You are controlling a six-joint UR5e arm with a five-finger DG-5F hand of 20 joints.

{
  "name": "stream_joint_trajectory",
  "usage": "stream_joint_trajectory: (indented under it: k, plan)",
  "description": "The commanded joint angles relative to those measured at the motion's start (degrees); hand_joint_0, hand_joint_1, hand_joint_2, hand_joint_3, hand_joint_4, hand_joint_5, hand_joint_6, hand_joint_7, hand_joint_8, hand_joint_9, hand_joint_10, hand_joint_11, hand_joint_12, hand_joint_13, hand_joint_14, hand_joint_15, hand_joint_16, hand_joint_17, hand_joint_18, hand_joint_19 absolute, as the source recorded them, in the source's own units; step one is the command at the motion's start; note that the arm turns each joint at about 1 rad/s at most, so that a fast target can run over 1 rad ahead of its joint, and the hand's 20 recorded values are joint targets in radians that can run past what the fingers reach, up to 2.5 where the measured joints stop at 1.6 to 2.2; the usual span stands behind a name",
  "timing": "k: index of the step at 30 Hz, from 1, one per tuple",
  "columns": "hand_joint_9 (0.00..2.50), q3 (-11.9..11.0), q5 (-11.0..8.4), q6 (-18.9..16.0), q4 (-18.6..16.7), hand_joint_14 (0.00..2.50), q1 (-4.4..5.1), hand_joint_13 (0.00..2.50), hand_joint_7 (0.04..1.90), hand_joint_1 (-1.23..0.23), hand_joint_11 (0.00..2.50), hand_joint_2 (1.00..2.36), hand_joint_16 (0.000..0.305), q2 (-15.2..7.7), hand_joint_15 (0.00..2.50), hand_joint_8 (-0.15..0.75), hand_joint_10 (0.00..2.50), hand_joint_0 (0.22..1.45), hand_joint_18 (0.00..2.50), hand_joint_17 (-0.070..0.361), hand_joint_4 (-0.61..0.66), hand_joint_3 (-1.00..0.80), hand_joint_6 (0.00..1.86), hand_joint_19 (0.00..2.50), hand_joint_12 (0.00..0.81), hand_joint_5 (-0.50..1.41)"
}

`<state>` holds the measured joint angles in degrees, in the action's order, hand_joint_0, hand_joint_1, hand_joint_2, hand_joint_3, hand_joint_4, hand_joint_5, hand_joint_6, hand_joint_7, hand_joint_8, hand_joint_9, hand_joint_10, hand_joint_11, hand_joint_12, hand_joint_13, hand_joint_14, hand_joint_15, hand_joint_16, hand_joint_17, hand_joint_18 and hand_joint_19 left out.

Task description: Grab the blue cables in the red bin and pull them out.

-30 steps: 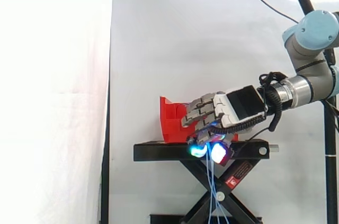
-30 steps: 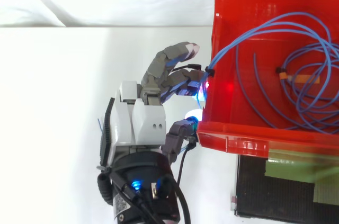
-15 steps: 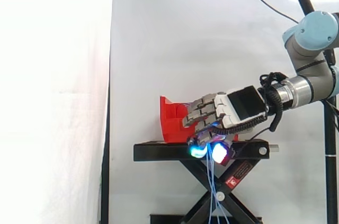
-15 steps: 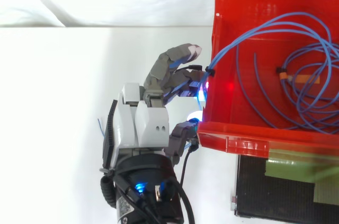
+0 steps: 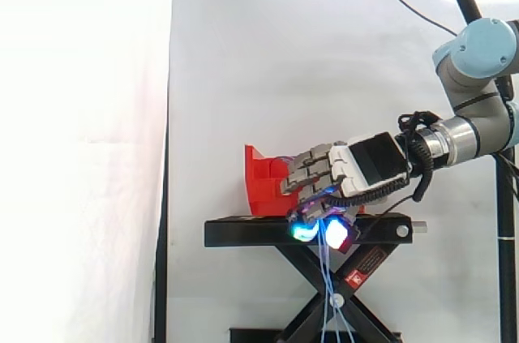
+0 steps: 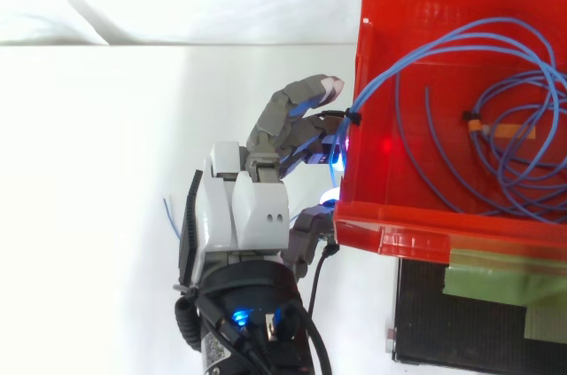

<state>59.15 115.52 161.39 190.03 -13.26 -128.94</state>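
**While the hand is open, blue cables trail over the bin wall**

Where you look down from above, the hand [image 6: 244, 215] sits just outside the near wall of the red bin [image 6: 390, 235], with its palm turned toward that wall and its fingers curled in against it. You can see the blue cables [image 6: 396, 66] lying mostly inside the bin. Several loops are coiled toward its far side, and an orange band [image 6: 474, 124] is wrapped round one bundle. A few strands sweep across the bin floor, climb to the wall beside the hand and cross its rim, where a small black tie [image 6: 352, 115] holds them together.

From the side, the hand [image 5: 357, 166] reaches in level from the right, in front of the red bin [image 5: 261, 185]. Its glowing fingertips [image 5: 303, 232] stand apart low, at the top plate of the black scissor stand [image 5: 243, 233]. The fingers are open around the strands, and the blue cables [image 5: 327, 278] drop from between the pads and hang straight down past the stand's crossed legs.
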Motion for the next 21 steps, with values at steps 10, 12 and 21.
stream_joint_trajectory:
  k: [10,12,21]
  plan:
    - [0.95,2.7,-0.03,0.0,-1.0,0.02,0.43,0.72,0.74,-0.85,0.57,1.00,0.042,0.0,0.52,0.319,0.02,0.92,0.55,0.094,0.19,-1.00,0.24,0.62,0.315,1.05]
    - [0.96,2.9,-0.03,0.0,-1.2,0.02,0.60,0.73,0.67,-0.83,0.55,1.00,0.042,0.0,0.52,0.323,0.02,0.93,0.56,0.094,0.19,-1.00,0.42,0.61,0.315,1.04]
    - [0.97,2.6,-0.03,0.0,-2.2,0.02,0.87,0.75,0.56,-0.78,0.53,1.00,0.041,0.0,0.53,0.330,0.02,0.94,0.58,0.093,0.20,-1.00,0.72,0.61,0.316,1.00]
